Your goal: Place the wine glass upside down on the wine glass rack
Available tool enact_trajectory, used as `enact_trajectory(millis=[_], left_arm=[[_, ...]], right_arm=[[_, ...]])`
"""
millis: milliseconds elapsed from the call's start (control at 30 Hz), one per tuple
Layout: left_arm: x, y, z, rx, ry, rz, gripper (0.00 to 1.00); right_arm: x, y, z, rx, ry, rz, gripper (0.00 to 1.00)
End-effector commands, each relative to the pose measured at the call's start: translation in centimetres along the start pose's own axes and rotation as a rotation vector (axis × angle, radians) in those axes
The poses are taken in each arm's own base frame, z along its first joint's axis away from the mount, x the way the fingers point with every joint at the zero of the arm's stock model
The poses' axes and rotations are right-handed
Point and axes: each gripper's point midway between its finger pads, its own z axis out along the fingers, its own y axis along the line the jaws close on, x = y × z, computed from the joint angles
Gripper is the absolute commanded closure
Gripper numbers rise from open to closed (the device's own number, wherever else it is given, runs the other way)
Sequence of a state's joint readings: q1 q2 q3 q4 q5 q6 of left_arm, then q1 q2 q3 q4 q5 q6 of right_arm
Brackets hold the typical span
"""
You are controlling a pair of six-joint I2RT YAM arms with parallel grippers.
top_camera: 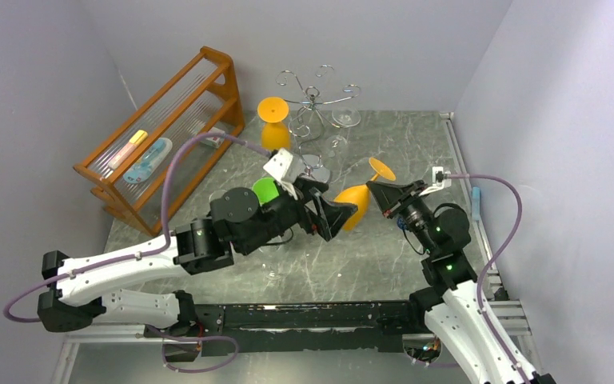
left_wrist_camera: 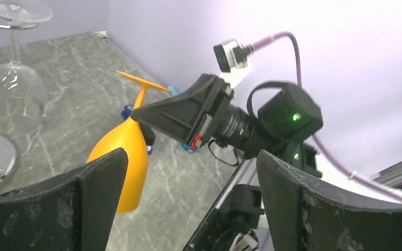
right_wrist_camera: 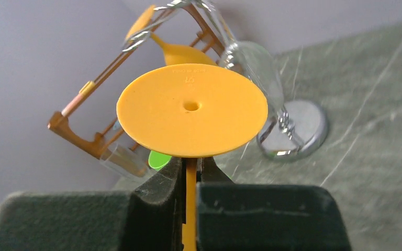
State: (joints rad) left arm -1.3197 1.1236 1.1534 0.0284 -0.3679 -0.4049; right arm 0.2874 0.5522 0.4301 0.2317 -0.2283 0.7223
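Observation:
The orange wine glass [top_camera: 356, 206] hangs tilted above the table, bowl down-left and foot [top_camera: 381, 169] up. My right gripper [top_camera: 377, 192] is shut on its stem just below the round foot [right_wrist_camera: 191, 110]. My left gripper [top_camera: 340, 218] is open and empty, its fingers [left_wrist_camera: 99, 193] beside the bowl [left_wrist_camera: 123, 151], not touching it. The wine glass rack [top_camera: 316, 100], chrome wire with a round shiny base [right_wrist_camera: 293, 130], stands at the back centre, behind both grippers. It holds clear glasses [top_camera: 348, 116], and a second orange glass [top_camera: 273, 120] is upside down at its left side.
An orange wooden slatted shelf [top_camera: 168, 120] with small items stands at the back left. A green object [top_camera: 265, 190] sits by the left arm's wrist. A clear glass [left_wrist_camera: 10, 89] hangs close to the left gripper. Walls close in on three sides.

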Motion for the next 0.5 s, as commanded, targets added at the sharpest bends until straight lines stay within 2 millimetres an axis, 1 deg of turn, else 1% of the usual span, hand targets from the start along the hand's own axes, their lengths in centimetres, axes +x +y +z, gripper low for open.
enact_trajectory(millis=[0, 67, 167, 267, 333, 467], left_arm=[[1.0, -0.7, 0.4, 0.057, 0.128, -0.115, 0.03], [0.8, -1.2, 0.8, 0.111, 0.157, -0.168, 0.04], [0.4, -0.8, 1.5, 0.161, 0.181, -0.260, 0.04], [0.4, -0.5, 2.1, 0.210, 0.207, -0.349, 0.04], [0.4, -0.5, 2.5, 0.229, 0.216, -0.403, 0.05], [0.4, 0.6, 3.1, 0.206, 0.227, -0.479, 0.05]], right_arm=[[-1.7, 2.2, -1.0, -0.170, -0.115, -0.355, 1.00], [-1.8, 3.4, -1.7, -0.240, -0.142, -0.434, 1.00], [-2.0, 4.2, -2.2, -0.286, -0.158, -0.525, 1.00], [-1.5, 5.1, -2.5, -0.341, -0.128, -0.592, 1.00], [-1.0, 6.1, -2.9, -0.411, -0.123, -0.597, 1.00], [0.2, 6.4, -3.1, -0.467, -0.094, -0.596, 1.00]])
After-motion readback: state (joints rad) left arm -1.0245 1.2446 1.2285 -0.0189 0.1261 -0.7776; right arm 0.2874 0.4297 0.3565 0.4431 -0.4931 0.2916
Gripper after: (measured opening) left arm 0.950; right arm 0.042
